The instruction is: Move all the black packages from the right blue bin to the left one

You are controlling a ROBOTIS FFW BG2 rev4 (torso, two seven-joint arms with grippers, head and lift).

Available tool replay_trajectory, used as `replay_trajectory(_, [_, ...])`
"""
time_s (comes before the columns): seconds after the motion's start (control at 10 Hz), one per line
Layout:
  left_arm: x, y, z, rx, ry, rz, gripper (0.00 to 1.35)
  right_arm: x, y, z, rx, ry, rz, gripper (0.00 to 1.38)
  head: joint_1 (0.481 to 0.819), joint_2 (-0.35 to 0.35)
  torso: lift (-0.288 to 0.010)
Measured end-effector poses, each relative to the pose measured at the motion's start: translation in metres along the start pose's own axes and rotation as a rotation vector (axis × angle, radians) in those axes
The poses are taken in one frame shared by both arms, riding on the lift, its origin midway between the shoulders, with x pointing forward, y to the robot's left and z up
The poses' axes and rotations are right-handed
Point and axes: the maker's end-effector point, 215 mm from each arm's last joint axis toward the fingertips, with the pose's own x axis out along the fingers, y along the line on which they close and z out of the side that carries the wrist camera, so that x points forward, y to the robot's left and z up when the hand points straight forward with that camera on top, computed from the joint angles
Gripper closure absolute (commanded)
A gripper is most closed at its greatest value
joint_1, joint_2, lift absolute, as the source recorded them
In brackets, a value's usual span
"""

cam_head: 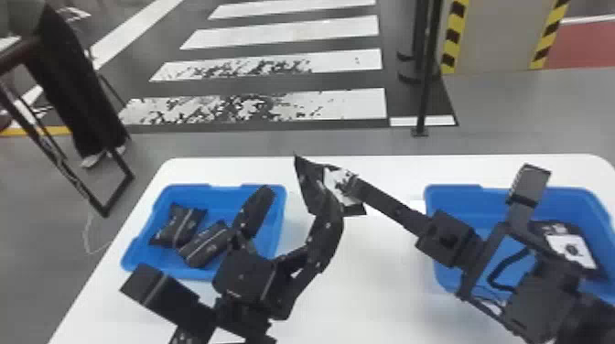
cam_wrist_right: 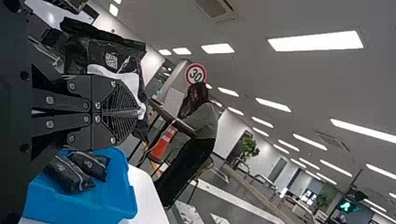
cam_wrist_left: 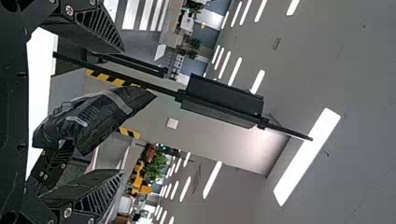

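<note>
Right hand [cam_head: 353,184] is closed down, fingers together, pinching the black package [cam_head: 305,180] over the desk [cam_head: 380,283], just right of the far end of the left bin [cam_head: 210,194]. Left hand [cam_head: 296,191] is wide open, nothing gripped, reaching up between that bin and the package. Key relation: the package lies right beside the left hand's right-side finger, and the left wrist view has it in the gap between both fingers, long axis slanting from palm side out toward the tips — contact, can't tell. Left hand is the nearer one to the left bin; looks like a handover, so it likely needs to close across the package before the right lets go. Risk: catching only an edge. Two packages [cam_head: 182,226] lie inside the left bin. Farther out, well right of it — right bin [cam_head: 450,196], one white-labelled package [cam_head: 572,249] inside.
</note>
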Motion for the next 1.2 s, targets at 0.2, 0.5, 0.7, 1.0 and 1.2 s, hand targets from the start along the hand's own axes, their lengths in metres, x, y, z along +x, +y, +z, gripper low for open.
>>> replay_trajectory(0.2, [0.000, 0.000, -0.002, 0.002, 0.005, -0.002, 0.14, 0.005, 0.005, -0.010, 0.019, 0.019, 0.017, 1.20, 0.695, 0.220, -0.132])
replay_trajectory(0.5, [-0.001, 0.002, -0.016, -0.051, 0.050, 0.007, 1.13, 0.008, 0.009, -0.015, 0.029, 0.027, 0.030, 1.20, 0.695, 0.226, -0.132])
replay_trajectory(0.7, [-0.005, 0.013, -0.023, -0.080, 0.078, 0.044, 1.22, 0.007, 0.009, -0.015, 0.032, 0.025, 0.031, 1.20, 0.695, 0.236, -0.132])
replay_trajectory(1.0, [-0.007, 0.022, -0.016, -0.053, 0.059, 0.077, 1.22, 0.006, 0.006, -0.014, 0.036, 0.019, 0.028, 1.14, 0.695, 0.248, -0.132])
replay_trajectory(1.2, [-0.001, 0.044, -0.004, 0.007, 0.020, 0.144, 1.22, 0.004, -0.003, -0.010, 0.053, -0.006, 0.024, 0.50, 0.695, 0.258, -0.132])
